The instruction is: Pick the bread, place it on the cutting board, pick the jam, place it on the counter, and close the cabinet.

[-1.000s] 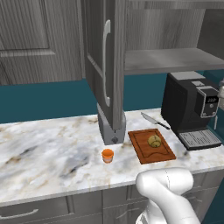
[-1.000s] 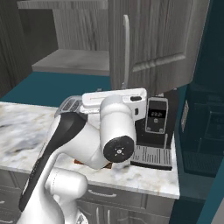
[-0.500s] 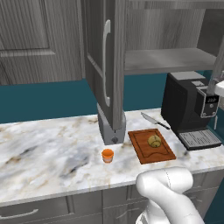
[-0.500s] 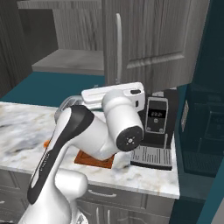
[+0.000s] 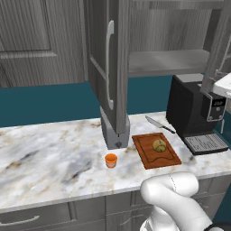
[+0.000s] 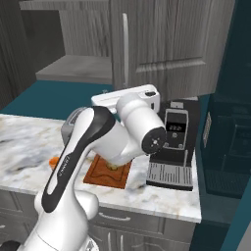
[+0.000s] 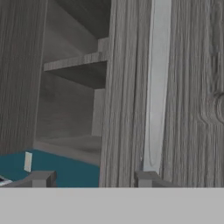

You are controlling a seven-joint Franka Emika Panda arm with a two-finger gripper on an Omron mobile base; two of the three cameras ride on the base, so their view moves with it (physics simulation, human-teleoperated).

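We judge the closing of the cabinet (image 5: 113, 67) to be the step in hand, since the bread (image 5: 158, 145) sits on the cutting board (image 5: 155, 150) and the jam (image 5: 110, 160) stands on the counter (image 5: 54, 153), just left of the board; our gripper (image 7: 92, 179) is open with its tips low against the right door's edge, grasping nothing that we can see; to do this well we should press flat on the door face beside the handle (image 7: 155, 87) and follow the hinge arc, not shove straight ahead; the door is dark grey wood-grain, the handle a long smooth silver bar, the shelf (image 5: 169, 61) inside flat and grey; the counter is marbled stone with brownish veins, the board reddish wood with a groove, the bun round and golden.
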